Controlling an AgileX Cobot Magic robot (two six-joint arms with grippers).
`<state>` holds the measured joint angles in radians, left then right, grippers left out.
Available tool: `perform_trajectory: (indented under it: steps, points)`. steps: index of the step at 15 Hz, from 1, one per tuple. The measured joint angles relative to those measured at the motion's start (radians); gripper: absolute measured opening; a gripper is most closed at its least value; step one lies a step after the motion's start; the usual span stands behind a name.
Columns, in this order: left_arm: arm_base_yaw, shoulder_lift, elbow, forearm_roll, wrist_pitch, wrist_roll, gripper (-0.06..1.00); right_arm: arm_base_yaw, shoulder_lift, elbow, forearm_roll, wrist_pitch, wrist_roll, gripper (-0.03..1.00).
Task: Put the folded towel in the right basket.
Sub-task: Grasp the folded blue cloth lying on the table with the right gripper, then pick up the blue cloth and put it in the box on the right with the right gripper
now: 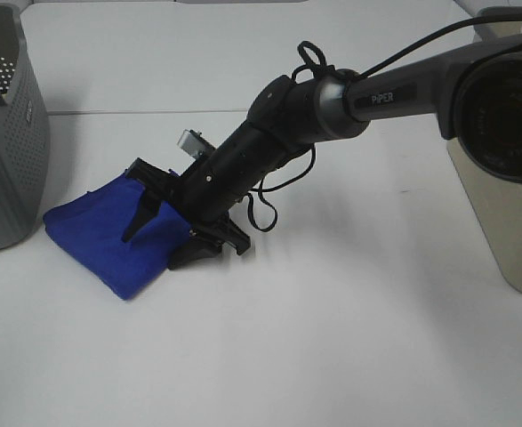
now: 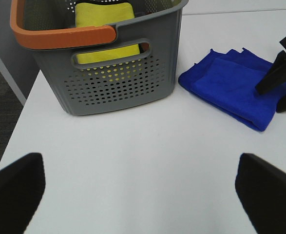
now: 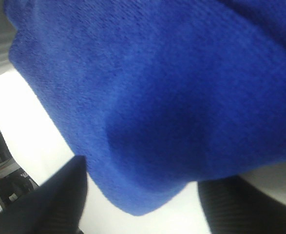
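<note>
Grasp setup on folded towel (image 1: 100,240), lower left of the high view, lying on the table (image 1: 349,356) just beside the grey basket (image 1: 7,133).

Right gripper (image 1: 154,247) reaches across the middle and straddles the towel's corner. Its fingers (image 3: 50,204) are spread, one over the cloth and the other on the table at its edge, and the wrist view shows blue cloth between them, not pinched. Left gripper (image 2: 143,190) hangs back, spread wide, holding nothing. We judge closing on the towel to be the step in hand. To do it well, we would push in until every folded layer sits between the pads, close firmly and lift straight up. The towel should clear the table before we swing toward the pale basket (image 1: 509,240) at the right edge. A shallow bite risks catching only the top layer and spilling the fold.
</note>
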<state>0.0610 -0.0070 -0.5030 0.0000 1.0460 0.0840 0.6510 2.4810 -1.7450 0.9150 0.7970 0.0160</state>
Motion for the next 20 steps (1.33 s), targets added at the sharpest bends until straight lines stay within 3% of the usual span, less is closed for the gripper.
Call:
perform_trajectory:
  steps: [2, 3, 6, 9, 13, 20]
  points:
    - [0.0, 0.0, 0.0, 0.0, 0.0, 0.0, 0.99, 0.0, 0.012, 0.0, -0.007, -0.003, 0.002, 0.33]
    - [0.0, 0.0, 0.0, 0.0, 0.0, 0.0, 0.99, 0.0, 0.014, 0.0, -0.015, -0.008, 0.002, 0.25]
    - [0.0, 0.0, 0.0, 0.0, 0.0, 0.0, 0.99, 0.0, 0.016, 0.003, -0.016, -0.012, 0.001, 0.1]
    - [0.0, 0.0, 0.0, 0.0, 0.0, 0.0, 0.99, -0.009, 0.007, 0.003, -0.018, -0.008, -0.063, 0.06]
    - [0.0, 0.0, 0.0, 0.0, 0.0, 0.0, 0.99, -0.072, -0.066, 0.021, -0.115, 0.006, -0.171, 0.06]
    - [0.0, 0.0, 0.0, 0.0, 0.0, 0.0, 0.99, -0.221, -0.409, 0.026, -0.144, 0.084, -0.295, 0.06]
